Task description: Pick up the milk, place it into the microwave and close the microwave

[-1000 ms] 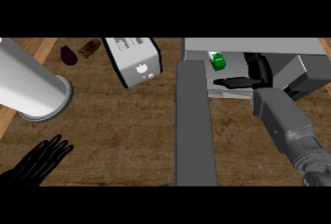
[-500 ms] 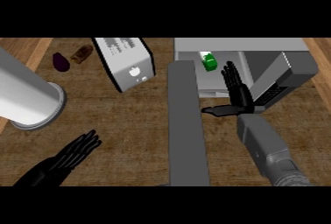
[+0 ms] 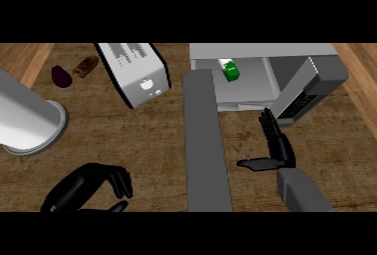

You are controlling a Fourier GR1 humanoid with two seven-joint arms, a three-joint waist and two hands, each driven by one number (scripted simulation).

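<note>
Milk point(image 3: 230, 69): label too small to read. Microwave point(image 3: 250, 51): top cut by upper band. Door point(image 3: 205, 144): lower end cut. Cylinder point(image 3: 26, 122): cut at left edge. Left hand point(image 3: 87, 189): wrist cut below. Toaster point(image 3: 136, 69): top cut.

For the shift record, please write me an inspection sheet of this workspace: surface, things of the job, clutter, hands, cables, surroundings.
Surface: brown wooden counter, lighter wood at the left and right edges.
Job's things: green milk carton inside the microwave; microwave door wide open, reaching toward the view's lower edge.
Clutter: toaster, tilted; grey cylinder at left; purple eggplant beside a brown item too small to identify.
Hands: left hand low at left, fingers curled, holding nothing; right hand open, fingers straight, pointing toward the microwave, outside it.
Cables: nothing seen.
Surroundings: nothing seen.
</note>
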